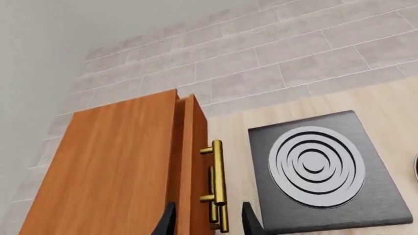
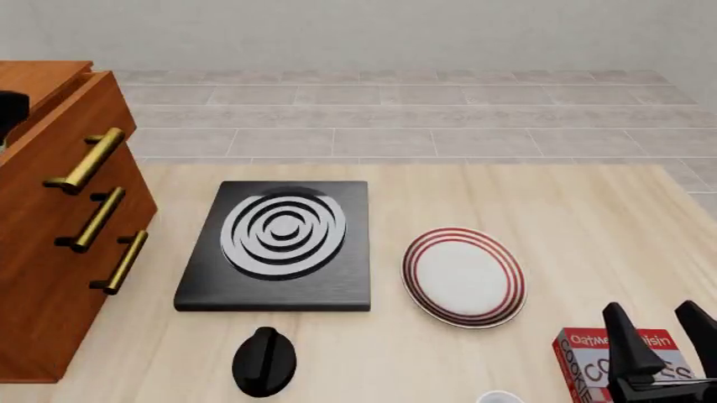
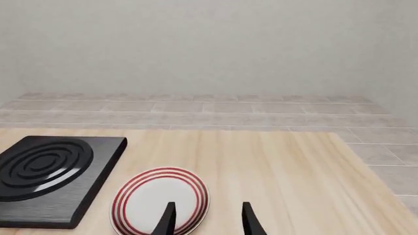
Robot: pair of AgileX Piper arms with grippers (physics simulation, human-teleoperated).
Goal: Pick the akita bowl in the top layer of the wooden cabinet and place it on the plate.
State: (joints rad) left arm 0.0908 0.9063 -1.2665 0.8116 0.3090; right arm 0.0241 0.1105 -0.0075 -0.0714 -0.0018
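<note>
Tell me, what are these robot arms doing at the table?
The left gripper is open near the brass bar handle on the top drawer of the reddish-brown wooden cabinet, not yet pulling. The drawer looks nearly closed, and no bowl shows yet. The right gripper waits open near the round white plate with red rings, which has nothing on it, beside the black stove slab.
</note>
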